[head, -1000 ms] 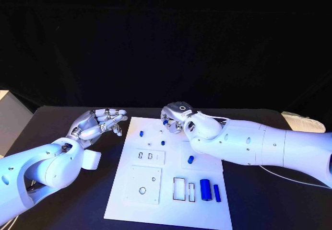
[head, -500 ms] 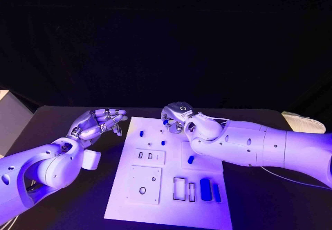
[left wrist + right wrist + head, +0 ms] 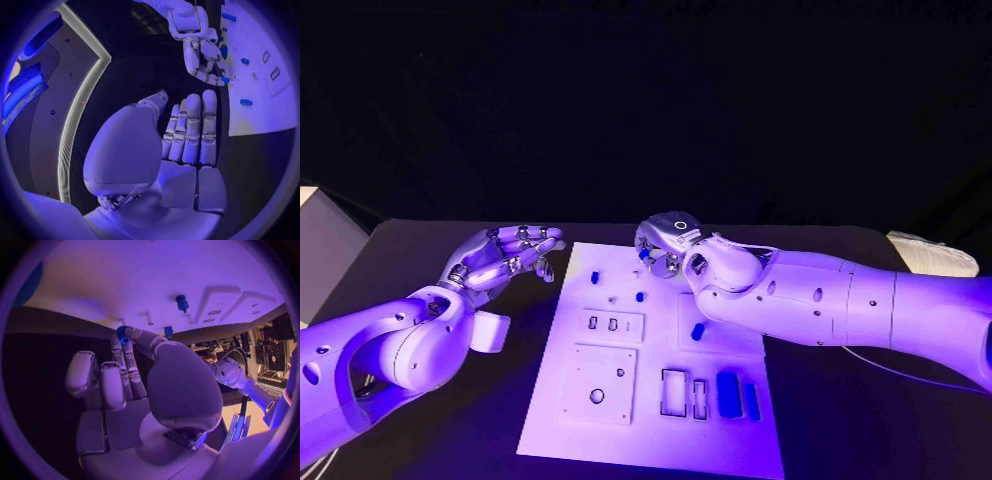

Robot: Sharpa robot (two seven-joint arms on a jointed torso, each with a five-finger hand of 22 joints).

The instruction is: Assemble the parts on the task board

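Nothing moved that I see; right hand [image 3: 669, 247] pinches a small blue part [image 3: 122, 333] over task board [image 3: 733, 445]; left hand [image 3: 506, 256] open, holding nothing.

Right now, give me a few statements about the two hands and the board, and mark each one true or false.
1. The right hand is over the far edge of the task board. True.
2. The left hand holds a blue part. False: it holds nothing, its fingers apart, beside the board's left edge.
3. The right hand pinches a small blue part at its fingertips. True.
4. Two long blue parts lie off the board on the black table. False: they lie on the board's near right area.
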